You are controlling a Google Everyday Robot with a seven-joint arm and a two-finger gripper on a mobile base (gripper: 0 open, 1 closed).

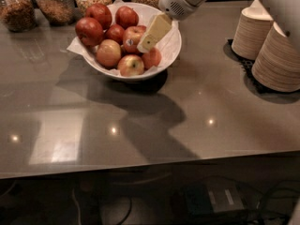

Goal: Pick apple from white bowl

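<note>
The white bowl (172, 47), lined with crumpled white paper, stands at the back middle of the grey counter. It holds several apples. The apple (133, 35), red with yellow streaks and a small sticker, lies near the bowl's middle. Darker red apples (89, 30) lie to its left and behind it. Paler apples (108, 53) lie in front. My gripper (150, 35) reaches in from the upper right. Its cream tip hangs over the bowl's right half, just right of the stickered apple and partly covering it. I cannot tell whether it touches the apple.
Several glass jars (55, 3) of dry food stand behind the bowl. Two stacks of beige paper bowls (280, 55) sit on a black mat (244, 65) at the right. The counter's front edge (150, 165) runs across the lower frame.
</note>
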